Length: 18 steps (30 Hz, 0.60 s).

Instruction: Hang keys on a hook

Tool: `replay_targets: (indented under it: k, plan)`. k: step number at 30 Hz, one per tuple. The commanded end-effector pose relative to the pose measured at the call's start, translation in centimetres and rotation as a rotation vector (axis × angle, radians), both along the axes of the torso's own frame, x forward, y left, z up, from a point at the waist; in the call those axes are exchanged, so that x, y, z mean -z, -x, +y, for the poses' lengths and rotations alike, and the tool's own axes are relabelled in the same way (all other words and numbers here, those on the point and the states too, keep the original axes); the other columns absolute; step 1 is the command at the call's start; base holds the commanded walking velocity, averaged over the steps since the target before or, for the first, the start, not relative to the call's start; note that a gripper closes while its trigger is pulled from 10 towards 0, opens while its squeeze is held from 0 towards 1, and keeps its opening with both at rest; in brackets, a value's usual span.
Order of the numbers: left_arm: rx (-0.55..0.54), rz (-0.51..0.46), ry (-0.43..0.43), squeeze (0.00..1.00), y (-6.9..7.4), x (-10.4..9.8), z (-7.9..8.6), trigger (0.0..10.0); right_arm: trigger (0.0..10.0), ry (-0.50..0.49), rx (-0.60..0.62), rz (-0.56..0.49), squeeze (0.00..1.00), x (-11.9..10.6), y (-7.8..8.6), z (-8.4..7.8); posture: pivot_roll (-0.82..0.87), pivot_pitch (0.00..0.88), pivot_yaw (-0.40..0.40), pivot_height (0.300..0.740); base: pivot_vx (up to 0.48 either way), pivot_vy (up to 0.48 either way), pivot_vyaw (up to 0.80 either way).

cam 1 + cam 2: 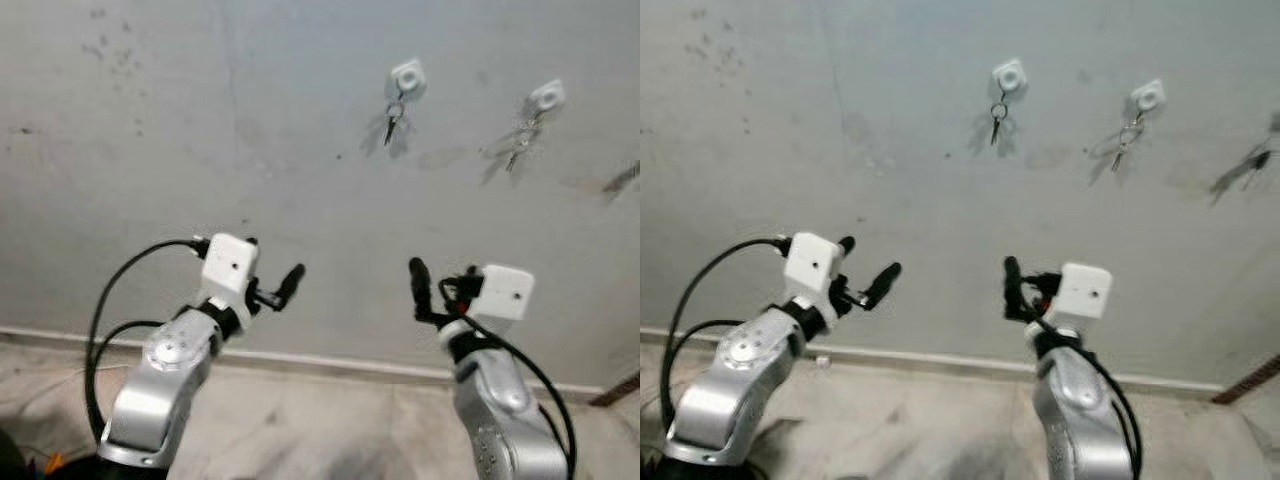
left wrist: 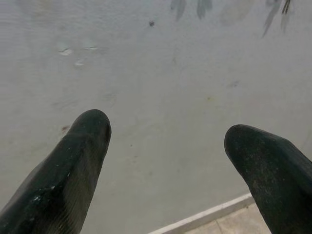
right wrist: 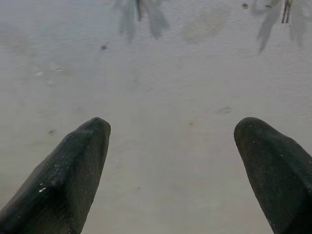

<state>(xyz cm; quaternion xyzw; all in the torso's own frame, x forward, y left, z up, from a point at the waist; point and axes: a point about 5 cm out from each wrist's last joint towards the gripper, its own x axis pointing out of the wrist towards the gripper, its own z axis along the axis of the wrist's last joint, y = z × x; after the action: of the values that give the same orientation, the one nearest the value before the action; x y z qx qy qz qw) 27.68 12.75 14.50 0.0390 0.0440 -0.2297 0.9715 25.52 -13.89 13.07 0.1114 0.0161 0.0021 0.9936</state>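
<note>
Grey plaster wall ahead, scuffed and spotted, meeting a pale tiled floor along a white skirting strip.

Two small white square plastic hooks are in view high on the wall, and another key hangs at the right edge of view. The left hook carries a dark key on a metal ring, hanging straight down and casting soft double shadows. The right hook carries a silvery bunch of keys, also hanging free against the wall. The two hooks sit near each other, the right one slightly lower in the head views.

Left gripper is raised in front of the wall, well below and to the left of the hooks. Its jaws are spread; the wrist view shows both black fingers wide apart with bare wall between them, nothing held. A black cable loops from the white wrist camera block down past the silver forearm.

Right gripper is raised at a similar height, below the hooks. Its jaws are spread too; its wrist view shows two black fingertips well apart, nothing pinched, with the lower ends of two hanging key sets and their shadows on the wall beyond.

Both grippers are apart from wall, hooks and keys.
</note>
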Motion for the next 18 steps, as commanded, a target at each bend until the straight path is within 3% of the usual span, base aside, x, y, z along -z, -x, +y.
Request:
replay_targets:
  k: [1,6,18]
  plan:
    - [0.022,-0.007,0.01,0.0,-0.06,-0.09,-0.43,10.0,10.0,0.017,0.015,0.0,0.0,-0.08,-0.11,-0.63,0.12,0.0,-0.06,0.74,0.0,0.0,0.0]
    - [0.049,-0.01,0.041,0.0,-0.07,-0.34,-0.33,10.0,10.0,0.02,0.017,-0.001,0.0,-0.12,-0.19,-0.71,0.12,0.0,-0.06,0.74,0.0,0.0,0.0]
    - [0.067,-0.012,0.064,0.0,0.07,-0.4,-0.62,10.0,10.0,0.029,0.007,-0.003,0.0,-0.2,-0.55,-0.53,0.11,0.0,-0.064,0.74,0.0,-0.324,0.0]
